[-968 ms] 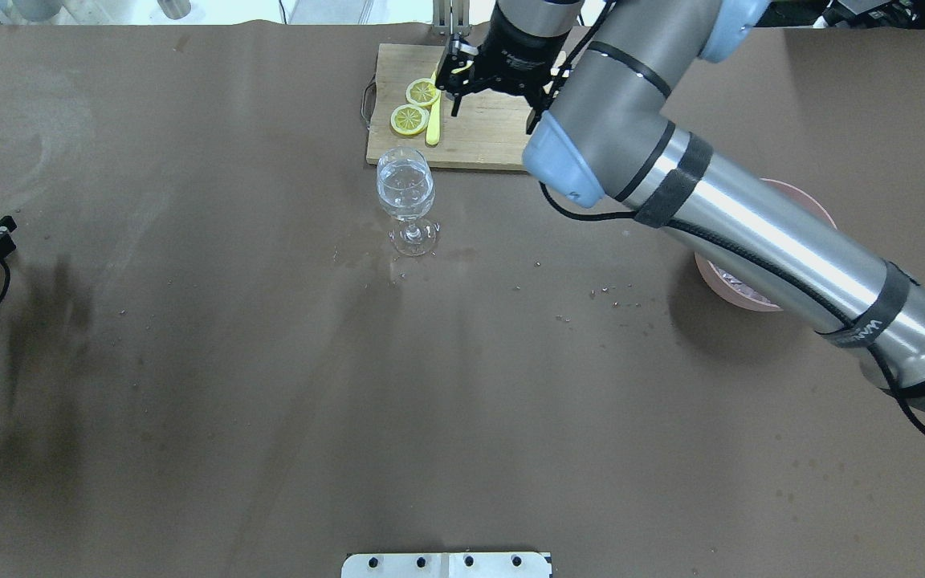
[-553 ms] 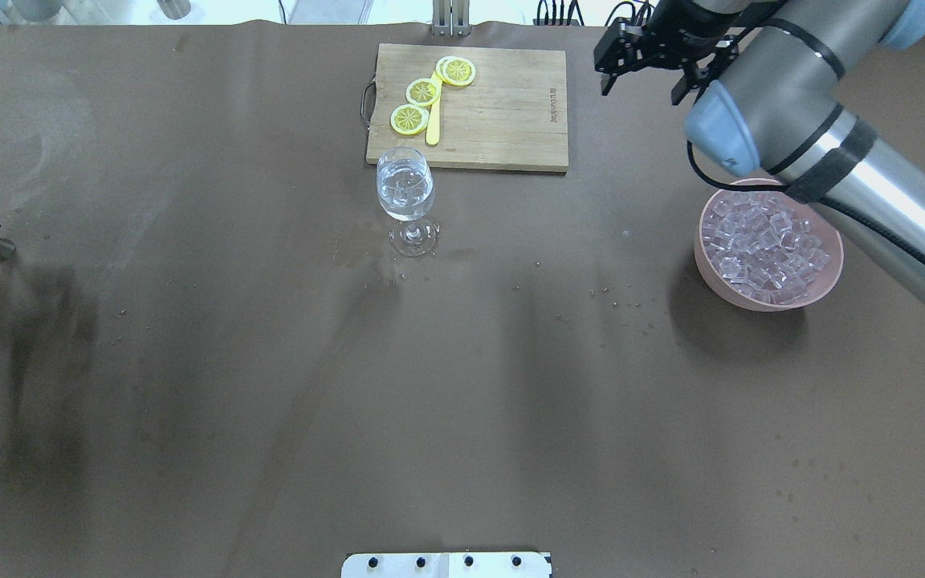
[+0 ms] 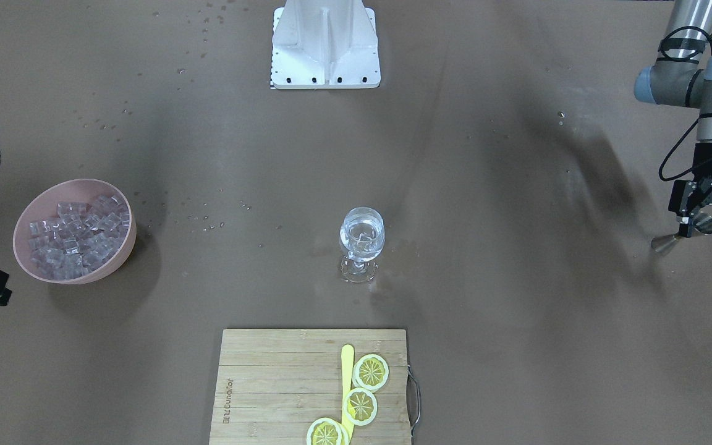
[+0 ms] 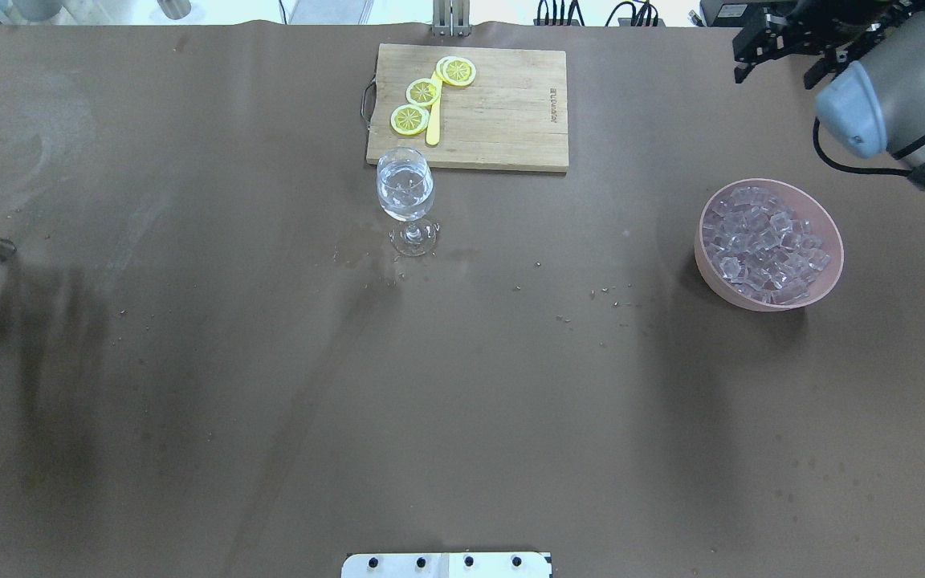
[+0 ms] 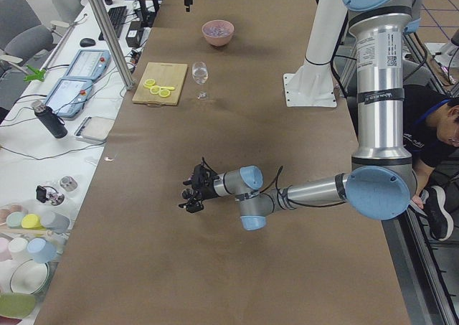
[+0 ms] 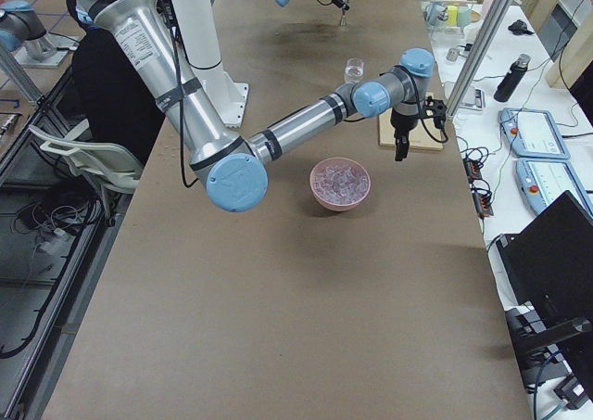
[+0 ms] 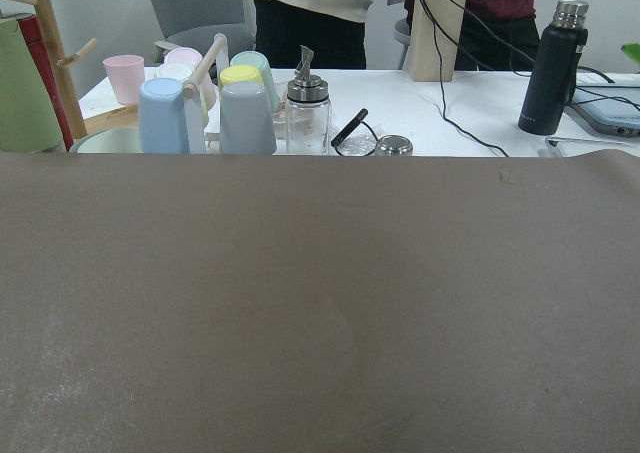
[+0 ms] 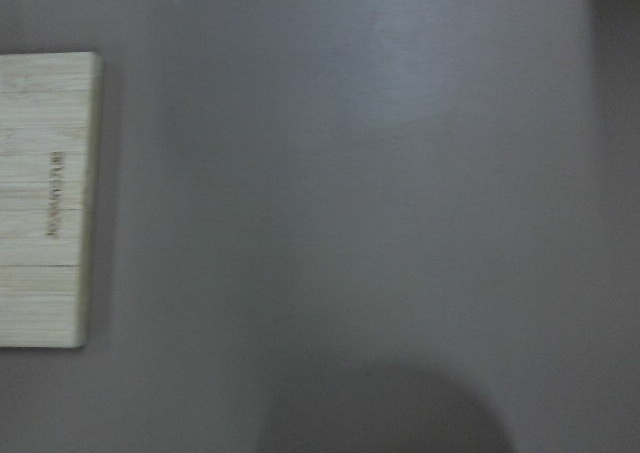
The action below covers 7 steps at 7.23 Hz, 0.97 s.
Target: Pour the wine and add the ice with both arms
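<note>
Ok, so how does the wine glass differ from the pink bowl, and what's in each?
The glass is clear and stemmed; the bowl is pink, opaque and wide. The glass holds a little ice in clear liquid; the bowl is heaped with ice cubes. The glass stands beside the cutting board; the bowl sits apart, toward the robot's right. Both stand upright on the brown table and hold ice.

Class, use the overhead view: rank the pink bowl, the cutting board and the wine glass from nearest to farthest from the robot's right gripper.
Measured from the right gripper, at the table's far right corner:
1. The bowl, on the right side, nearer the robot than the gripper.
2. The board, to the gripper's left, at the far edge, mid-table.
3. The glass, farther left still, by the board's near left corner.
</note>
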### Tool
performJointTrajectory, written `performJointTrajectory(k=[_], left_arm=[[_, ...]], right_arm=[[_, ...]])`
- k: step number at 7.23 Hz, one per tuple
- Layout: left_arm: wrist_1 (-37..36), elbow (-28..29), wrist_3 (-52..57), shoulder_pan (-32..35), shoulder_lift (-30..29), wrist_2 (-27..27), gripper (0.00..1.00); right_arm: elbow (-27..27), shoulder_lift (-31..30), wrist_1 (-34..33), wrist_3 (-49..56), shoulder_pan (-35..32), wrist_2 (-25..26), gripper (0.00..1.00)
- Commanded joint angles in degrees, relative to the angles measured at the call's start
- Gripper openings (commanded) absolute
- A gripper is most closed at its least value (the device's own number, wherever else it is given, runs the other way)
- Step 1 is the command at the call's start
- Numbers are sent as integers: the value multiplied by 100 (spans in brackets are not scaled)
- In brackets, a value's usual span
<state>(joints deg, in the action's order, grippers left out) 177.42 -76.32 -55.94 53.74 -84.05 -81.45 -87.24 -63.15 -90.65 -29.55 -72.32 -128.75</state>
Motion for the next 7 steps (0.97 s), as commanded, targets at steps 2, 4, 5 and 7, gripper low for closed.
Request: performJointTrajectory(k=[2, 4, 5, 7], left_arm=[[-970, -716, 390, 828, -15, -1229, 98], [-2378, -1233, 1106, 1573, -50, -2560, 98], [-3388, -1523, 1695, 2117, -76, -3309, 98], [-5540, -1788, 3914, 2525, -94, -3545, 98]], right_arm=[[1018, -383, 21, 2339, -1114, -578, 100], [1288, -618, 39, 2797, -1284, -590, 100], [1288, -690, 39, 2927, -1415, -590, 100], [1288, -760, 39, 3017, -1504, -572, 100]])
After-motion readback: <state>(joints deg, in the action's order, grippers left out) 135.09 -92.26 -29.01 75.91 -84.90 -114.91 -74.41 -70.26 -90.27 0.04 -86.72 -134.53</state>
